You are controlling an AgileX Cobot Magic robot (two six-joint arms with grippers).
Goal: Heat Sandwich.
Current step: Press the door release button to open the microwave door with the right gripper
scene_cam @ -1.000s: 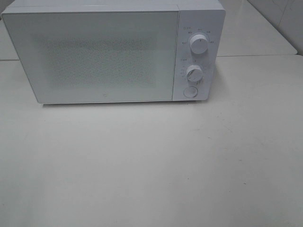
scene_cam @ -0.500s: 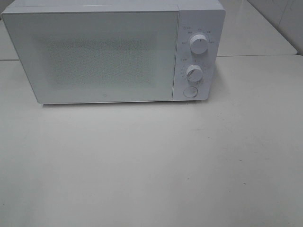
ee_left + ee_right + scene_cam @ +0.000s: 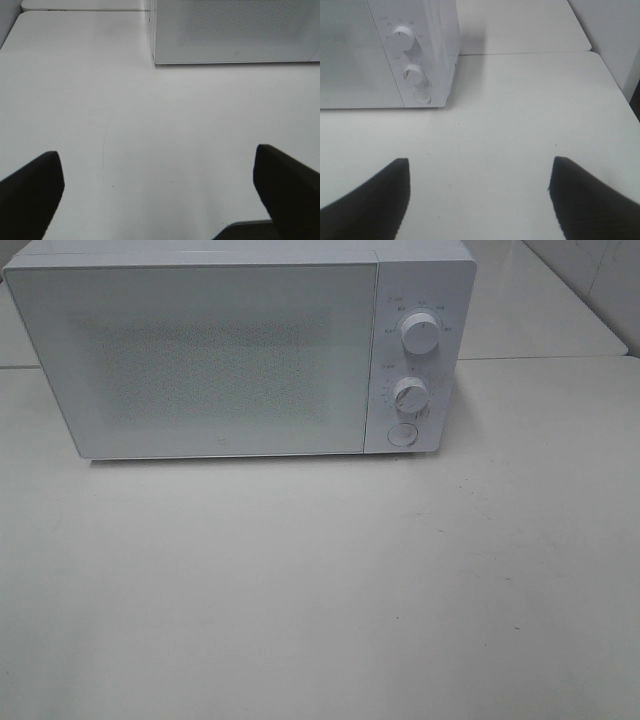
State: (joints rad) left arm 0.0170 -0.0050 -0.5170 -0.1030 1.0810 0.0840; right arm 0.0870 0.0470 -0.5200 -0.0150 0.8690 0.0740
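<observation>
A white microwave (image 3: 220,355) stands at the back of the table with its door shut. Its two knobs (image 3: 421,332) and a round button (image 3: 402,434) sit on the right panel. The sandwich is out of view in every frame. Neither arm shows in the high view. In the left wrist view my left gripper (image 3: 159,192) is open over bare table, back from the microwave (image 3: 235,30) door's lower corner. My right gripper (image 3: 479,192) is open too, nothing between its dark fingers (image 3: 367,200), facing the microwave (image 3: 390,50) control panel from a distance.
The white table (image 3: 320,590) stretches in front of the microwave. A second white table surface (image 3: 540,310) lies behind, past a seam. A grey wall (image 3: 615,35) rises past the table's right edge.
</observation>
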